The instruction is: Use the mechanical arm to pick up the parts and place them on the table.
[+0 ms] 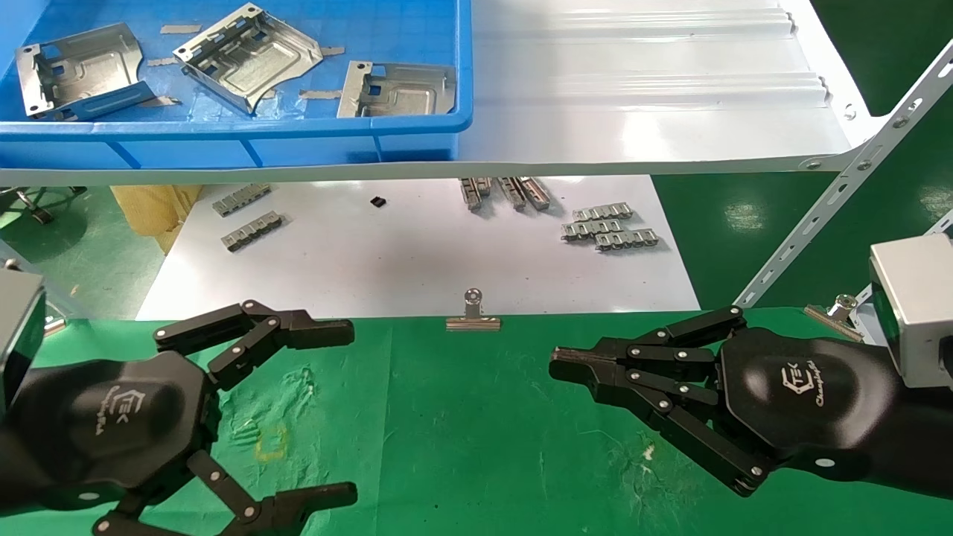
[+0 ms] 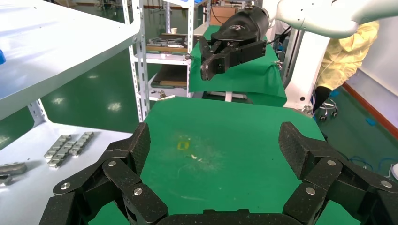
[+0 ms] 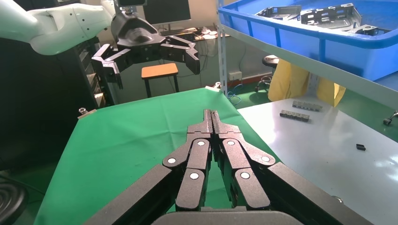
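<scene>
Here, in the head view, three parts [image 1: 249,53] are seen lying in the blue bin [image 1: 417,130] on the far shelf, while the left gripper [image 1: 327,413] is spread wide and the right gripper [image 1: 567,366] is pressed together, both held above the bare green table [image 1: 461,432]. In the left wrist view, the wide-set fingers [image 2: 129,150] are confirmed. In the right wrist view, empty, closed fingertips [image 3: 212,121] are shown. No pick is judged begun; a reach up into the bin is called for.

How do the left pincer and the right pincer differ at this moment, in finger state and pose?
The left pincer is spread wide open, while the right pincer has its fingers pressed together, shut on nothing. The left pincer's fingers fork apart with bare cloth showing between them; the right pincer's form one narrow wedge pointing toward the left one. Both are black, carry a white logo, and hover over the green table, holding none of the parts, which lie in the blue bin.
</scene>
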{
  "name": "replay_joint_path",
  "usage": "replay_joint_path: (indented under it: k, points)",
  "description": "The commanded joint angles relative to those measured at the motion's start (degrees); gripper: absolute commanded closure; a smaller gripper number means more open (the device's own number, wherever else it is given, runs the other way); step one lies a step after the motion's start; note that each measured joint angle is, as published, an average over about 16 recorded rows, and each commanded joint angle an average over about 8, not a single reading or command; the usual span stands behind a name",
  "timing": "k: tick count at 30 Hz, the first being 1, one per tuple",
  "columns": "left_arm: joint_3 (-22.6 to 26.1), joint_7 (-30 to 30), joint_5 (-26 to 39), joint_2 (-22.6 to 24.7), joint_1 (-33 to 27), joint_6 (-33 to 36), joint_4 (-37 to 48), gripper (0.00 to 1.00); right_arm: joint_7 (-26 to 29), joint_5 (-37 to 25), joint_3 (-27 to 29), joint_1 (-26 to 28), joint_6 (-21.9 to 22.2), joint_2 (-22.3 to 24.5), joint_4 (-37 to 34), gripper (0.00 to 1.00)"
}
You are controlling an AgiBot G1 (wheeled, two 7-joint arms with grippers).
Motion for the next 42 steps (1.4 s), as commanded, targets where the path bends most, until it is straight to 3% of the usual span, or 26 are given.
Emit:
replay_joint_path:
  k: [1,9,16,21,26,28,35,36,42]
  points:
    - [0.0,0.0,0.0,0.0,0.0,0.0,0.0,0.00,0.0,0.0,0.0,0.0,0.0,0.0,0.0,0.99]
    - [0.0,0.5,1.2,1.3,-3.5,-1.0,0.3,0.00,0.0,0.0,0.0,0.0,0.0,0.0,0.0,0.02]
    - [2.2,1.3,8.6,6.6,-18.4,-3.0,9.5,0.00,0.0,0.0,0.0,0.0,0.0,0.0,0.0,0.00]
    - [5.7,4.1,18.3,12.7,-32.7,-6.9,25.5,0.00,0.0,0.0,0.0,0.0,0.0,0.0,0.0,0.00]
    - [8.9,7.7,28.2,19.0,-44.1,-17.7,42.9,0.00,0.0,0.0,0.0,0.0,0.0,0.0,0.0,0.00]
    - [10.2,8.8,31.6,21.2,-47.3,-23.1,48.9,0.11,0.0,0.0,0.0,0.0,0.0,0.0,0.0,0.00]
    - [14.2,10.9,39.7,26.6,-54.1,-34.0,62.7,0.94,0.0,0.0,0.0,0.0,0.0,0.0,0.0,0.00]
    - [14.6,11.0,40.4,27.0,-54.7,-34.4,63.9,0.99,0.0,0.0,0.0,0.0,0.0,0.0,0.0,0.00]
    - [15.6,11.5,41.9,28.1,-57.1,-34.0,68.4,1.00,0.0,0.0,0.0,0.0,0.0,0.0,0.0,0.00]
